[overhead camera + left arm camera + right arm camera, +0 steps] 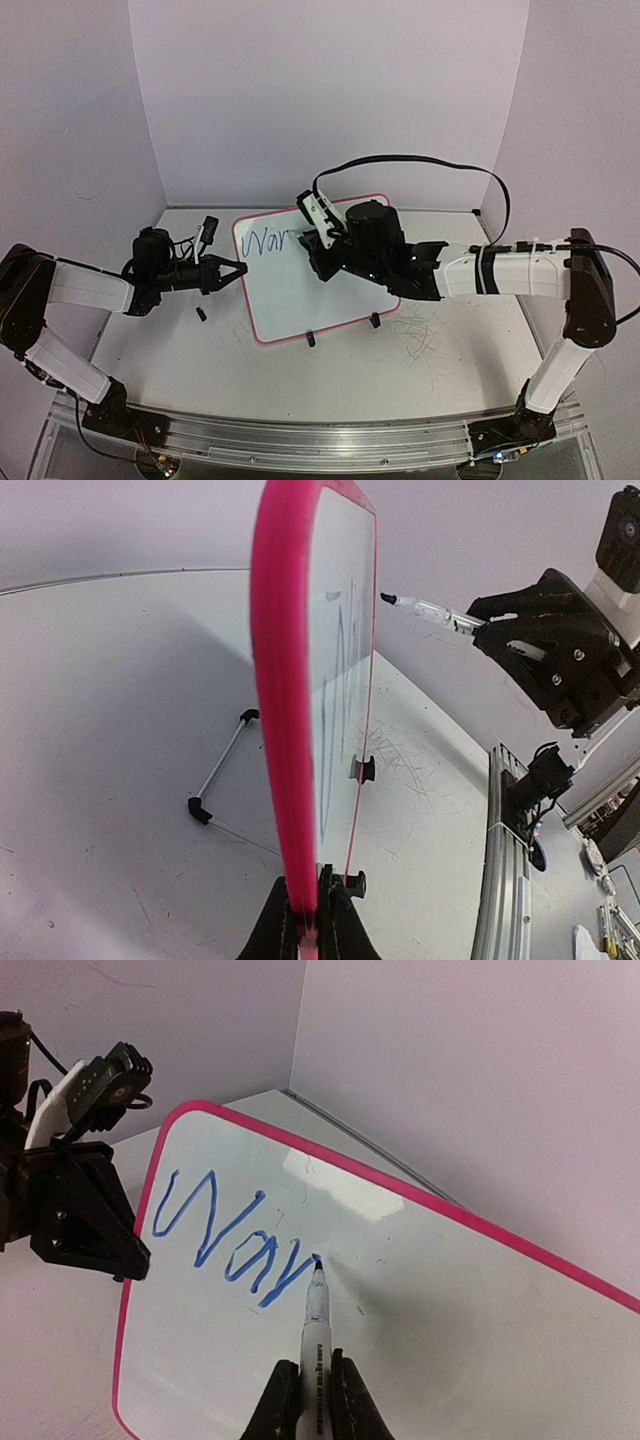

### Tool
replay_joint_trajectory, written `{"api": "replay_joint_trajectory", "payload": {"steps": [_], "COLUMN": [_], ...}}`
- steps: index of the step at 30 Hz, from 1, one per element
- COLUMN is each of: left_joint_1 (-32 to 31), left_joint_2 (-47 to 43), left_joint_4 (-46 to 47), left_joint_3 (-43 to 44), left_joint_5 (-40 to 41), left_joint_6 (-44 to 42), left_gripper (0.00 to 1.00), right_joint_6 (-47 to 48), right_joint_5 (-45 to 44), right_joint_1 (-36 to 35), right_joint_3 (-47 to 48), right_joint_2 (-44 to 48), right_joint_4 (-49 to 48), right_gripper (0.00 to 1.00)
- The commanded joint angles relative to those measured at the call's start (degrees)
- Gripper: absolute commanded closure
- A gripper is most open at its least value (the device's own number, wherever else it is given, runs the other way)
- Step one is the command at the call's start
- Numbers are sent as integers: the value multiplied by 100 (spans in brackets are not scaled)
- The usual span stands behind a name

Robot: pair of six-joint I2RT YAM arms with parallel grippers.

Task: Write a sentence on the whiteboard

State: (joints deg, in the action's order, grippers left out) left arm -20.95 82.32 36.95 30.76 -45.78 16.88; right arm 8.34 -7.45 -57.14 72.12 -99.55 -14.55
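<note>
1. The left gripper (305, 925) pinches the left edge of the small white glossy board with a thin pink-red frame (285, 730). This grip likely braces the whiteboard against the push of writing.
2. The whiteboard (300, 290) stands tilted on its metal wire stand with black feet (222, 770), in the middle of the large scratched white tabletop (420, 335), with its face turned towards the right arm.
3. The sentence in blue slanted script (225, 1235) sits in the board's upper left corner. So far it is only a large capital W and two smaller letters, so most of the writing remains to be done.
4. A slim clear-bodied marker with a dark tip (316, 1320) is held just off the board at the end of the third letter's stroke.
5. The right gripper (315, 1400) is clamped on the marker's barrel and holds it lengthwise, so the tip points towards the surface.
</note>
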Motion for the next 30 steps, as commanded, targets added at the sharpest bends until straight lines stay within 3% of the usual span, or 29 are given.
{"api": "replay_joint_trajectory", "payload": {"steps": [1,30], "left_joint_1": [20,20], "left_joint_2": [-104,-132], "left_joint_4": [-47,-50], "left_joint_3": [219,219], "left_joint_5": [251,260], "left_joint_6": [-273,-309], "left_gripper": [100,100], "right_joint_6": [-38,-340], "right_joint_5": [-123,73], "right_joint_1": [44,46], "right_joint_3": [303,17], "right_joint_2": [-124,-121], "right_joint_4": [-189,-4], "right_gripper": [100,100]}}
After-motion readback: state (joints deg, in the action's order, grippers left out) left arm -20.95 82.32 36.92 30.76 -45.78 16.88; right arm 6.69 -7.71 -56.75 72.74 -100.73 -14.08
